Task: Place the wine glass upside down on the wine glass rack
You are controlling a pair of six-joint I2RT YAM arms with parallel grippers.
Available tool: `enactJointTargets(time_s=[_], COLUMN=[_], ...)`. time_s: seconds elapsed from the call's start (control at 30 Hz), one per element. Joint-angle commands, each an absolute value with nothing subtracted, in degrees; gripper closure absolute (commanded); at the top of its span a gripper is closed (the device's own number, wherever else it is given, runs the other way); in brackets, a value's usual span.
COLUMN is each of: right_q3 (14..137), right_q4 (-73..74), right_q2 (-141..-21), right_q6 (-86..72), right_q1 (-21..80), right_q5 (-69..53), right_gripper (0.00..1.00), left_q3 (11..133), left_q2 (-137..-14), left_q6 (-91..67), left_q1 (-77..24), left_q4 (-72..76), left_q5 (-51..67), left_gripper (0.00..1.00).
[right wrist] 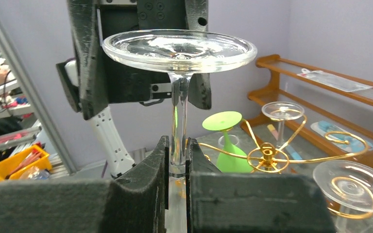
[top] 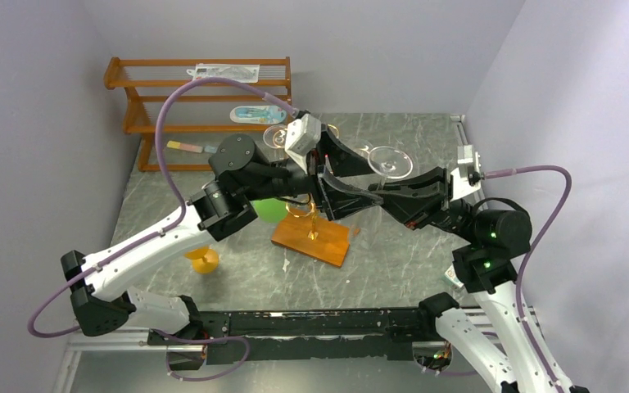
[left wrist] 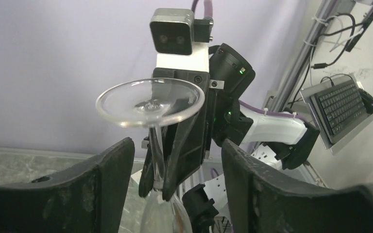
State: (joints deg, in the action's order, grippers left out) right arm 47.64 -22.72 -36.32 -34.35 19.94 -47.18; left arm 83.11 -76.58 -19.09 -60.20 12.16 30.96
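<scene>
**Q:** Where is the wine glass, and what has hold of it?

**A:** The wine glass [right wrist: 177, 48] is in the air, upside down, with its foot on top. The right end effector [right wrist: 177, 151] is clenched on the stem. The left end effector [left wrist: 177, 148] is released, its jaws spread wide on either side of the stem and touching nothing.

**Q:** And the rack?

**A:** The rack [right wrist: 267, 155] is gold wire on a wooden base. It stands near the glass and lower, in the middle of the counter [top: 426, 270]. Another clear glass [right wrist: 352, 182] already hangs in one gold curl, and a green glass [right wrist: 226, 121] stands beside the rack.

**Q:** How should the hanging be done?

**A:** In my judgement: hold the stem upright, choose a free curl, and slide the stem in sideways. Then lower the glass until its foot rests on the wire. Go slowly near the clear glass, since glass knocks easily.

**Q:** What about the room?

**A:** The counter is grey and marbled, and the walls [top: 41, 98] are lilac. A wooden shelf [top: 205, 82] stands at the back, and a yellow glass [top: 203, 260] sits toward the left.
</scene>
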Motion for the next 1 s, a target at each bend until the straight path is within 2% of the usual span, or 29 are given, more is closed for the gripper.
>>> enactJointTargets(time_s=[0.0,0.17,0.33,0.57,0.73,0.97], right_q3=[48.63,51.14,53.79,53.99,51.63,43.96], right_q4=[-17.56,-8.17,3.27,12.05,12.85,4.84], right_q2=[-34.04,-32.38,-31.70,-32.04,-33.45,-35.55], right_q6=[-31.29,-26.06,-19.95,-13.27,-10.62,-10.87], right_q1=[19.87,19.86,19.87,19.87,19.92,19.91], right_q5=[-40.20,-35.96,-32.78,-27.79,-28.60,-33.08], right_gripper=[1.00,1.00,1.00,1.00,1.00,1.00], left_q3=[80.83,78.28,76.50,73.84,71.95,70.02], left_q2=[-73.12,-67.55,-62.23,-57.94,-57.51,-57.19], left_q6=[-17.18,-13.06,-10.25,-7.69,-7.55,-8.69], left_q1=[-60.47,-60.47,-60.47,-60.47,-60.49,-60.47], left_q4=[10.95,5.39,-1.05,-8.70,-12.63,-13.40], left_q5=[24.46,15.04,9.44,0.15,-4.95,-10.23], left_gripper=[0.27,0.17,0.15,0.14,0.15,0.16])
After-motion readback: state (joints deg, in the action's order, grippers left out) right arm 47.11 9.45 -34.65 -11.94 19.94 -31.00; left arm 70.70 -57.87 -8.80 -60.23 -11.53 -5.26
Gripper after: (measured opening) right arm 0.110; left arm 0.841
